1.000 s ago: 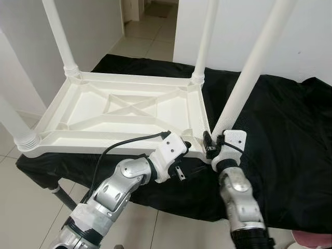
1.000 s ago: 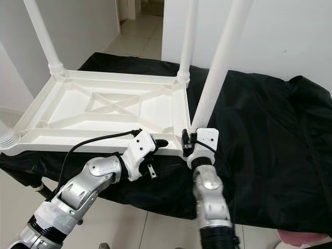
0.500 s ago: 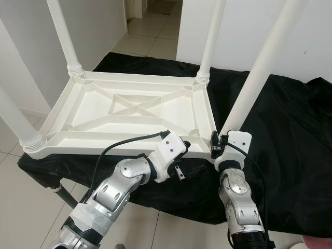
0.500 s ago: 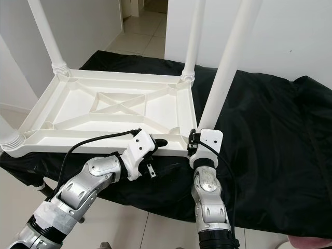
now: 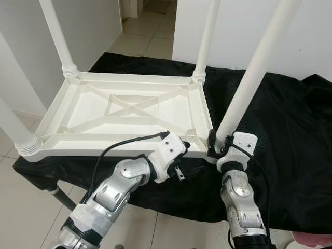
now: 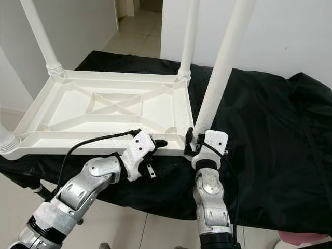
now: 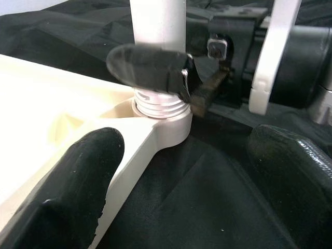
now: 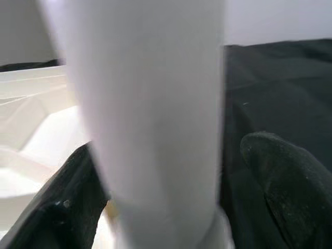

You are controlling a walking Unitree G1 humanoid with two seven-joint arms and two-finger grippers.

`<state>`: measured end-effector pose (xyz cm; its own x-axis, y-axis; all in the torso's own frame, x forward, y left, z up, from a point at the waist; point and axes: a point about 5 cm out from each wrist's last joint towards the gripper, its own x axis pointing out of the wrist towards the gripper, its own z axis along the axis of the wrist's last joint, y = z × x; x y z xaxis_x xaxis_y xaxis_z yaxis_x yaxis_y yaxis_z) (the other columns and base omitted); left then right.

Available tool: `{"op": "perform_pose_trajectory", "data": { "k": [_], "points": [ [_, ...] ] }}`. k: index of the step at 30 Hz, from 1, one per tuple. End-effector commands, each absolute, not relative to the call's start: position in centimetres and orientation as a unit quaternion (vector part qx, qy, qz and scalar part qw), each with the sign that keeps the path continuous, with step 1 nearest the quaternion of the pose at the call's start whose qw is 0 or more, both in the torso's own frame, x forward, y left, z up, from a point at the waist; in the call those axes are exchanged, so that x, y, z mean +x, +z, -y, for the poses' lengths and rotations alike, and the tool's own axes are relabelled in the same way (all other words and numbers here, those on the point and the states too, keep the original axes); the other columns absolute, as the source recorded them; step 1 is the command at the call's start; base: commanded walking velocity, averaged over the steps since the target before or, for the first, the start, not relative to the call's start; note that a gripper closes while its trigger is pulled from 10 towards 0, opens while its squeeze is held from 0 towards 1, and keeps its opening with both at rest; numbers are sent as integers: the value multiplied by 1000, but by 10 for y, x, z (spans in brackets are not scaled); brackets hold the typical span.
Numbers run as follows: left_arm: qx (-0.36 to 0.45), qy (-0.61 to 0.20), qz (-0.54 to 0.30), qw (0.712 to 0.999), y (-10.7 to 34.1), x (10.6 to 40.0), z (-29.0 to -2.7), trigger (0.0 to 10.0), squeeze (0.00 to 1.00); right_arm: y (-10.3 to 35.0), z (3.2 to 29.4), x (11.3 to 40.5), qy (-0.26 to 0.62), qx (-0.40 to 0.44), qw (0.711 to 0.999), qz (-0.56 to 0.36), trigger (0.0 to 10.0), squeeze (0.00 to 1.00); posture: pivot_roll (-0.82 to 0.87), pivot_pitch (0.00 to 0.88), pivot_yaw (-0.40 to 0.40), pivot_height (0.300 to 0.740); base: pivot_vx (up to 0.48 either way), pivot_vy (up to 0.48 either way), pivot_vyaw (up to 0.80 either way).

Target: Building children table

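Observation:
A white plastic children's table (image 5: 129, 111) lies upside down on a black cloth. Its near right leg (image 5: 249, 83) stands in the corner socket (image 7: 166, 124), leaning a little to the right. My right gripper (image 5: 219, 144) is open around the base of this leg (image 8: 150, 104), with one black finger (image 7: 148, 65) wrapped across it just above the threaded collar. My left gripper (image 5: 182, 158) is open and straddles the near rim beside that corner. One of its fingers lies on the rim and the other hangs below, over the cloth.
Three more legs stand up from the other corners: far left (image 5: 57, 36), far right (image 5: 205, 41) and near left (image 5: 13, 127). The black cloth (image 5: 280, 119) spreads to the right. Tiled floor (image 5: 140, 228) lies below, a white wall (image 5: 311, 36) behind, and a doorway (image 5: 150, 21) beyond.
The whole view sways slightly, so the head has moved. My right wrist has turned a little at the base of the leg. The left gripper stays at the rim.

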<state>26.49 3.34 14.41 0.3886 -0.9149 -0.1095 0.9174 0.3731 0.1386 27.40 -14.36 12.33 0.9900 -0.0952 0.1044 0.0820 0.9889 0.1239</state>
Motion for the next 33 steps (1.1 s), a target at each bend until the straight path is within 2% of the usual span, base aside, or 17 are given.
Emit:
{"op": "perform_pose_trajectory", "data": {
  "k": [1, 9, 18, 21, 30, 31, 33],
  "points": [
    [95, -565, -11, 819, 144, 266, -35, 10000, 0, 120, 143, 272, -30, 67, 996, 50, 10000, 0, -73, 0, -6, 740, 0, 0, 0],
    [110, -555, 2, 825, 146, 270, -35, 10000, 0, 120, 152, 273, 33, 40, 997, 64, 10000, 0, -79, 0, -5, 740, 0, 0, 0],
    [125, -506, 7, 853, 146, 275, -39, 10000, 0, 122, 160, 274, 84, 39, 993, 71, 10000, 0, -72, 0, -28, 740, 0, 0, 0],
    [127, -520, 17, 844, 147, 274, -40, 10000, 0, 127, 169, 279, 126, 32, 988, 79, 10000, 0, -65, 0, -37, 740, 0, 0, 0],
    [125, -543, 15, 830, 146, 272, -42, 10000, 0, 127, 177, 293, 201, -2, 977, 69, 9922, 0, -60, 0, -34, 740, 0, 0, 0],
    [119, -550, 10, 827, 145, 270, -41, 10000, 0, 125, 174, 298, 241, -13, 969, 53, 4431, 0, -61, 0, -35, 740, 0, 0, 0],
    [119, -550, 10, 827, 145, 270, -41, 10000, 0, 125, 174, 298, 241, -13, 969, 53, 4431, 0, -61, 0, -35, 740, 0, 0, 0]
  ]
}}
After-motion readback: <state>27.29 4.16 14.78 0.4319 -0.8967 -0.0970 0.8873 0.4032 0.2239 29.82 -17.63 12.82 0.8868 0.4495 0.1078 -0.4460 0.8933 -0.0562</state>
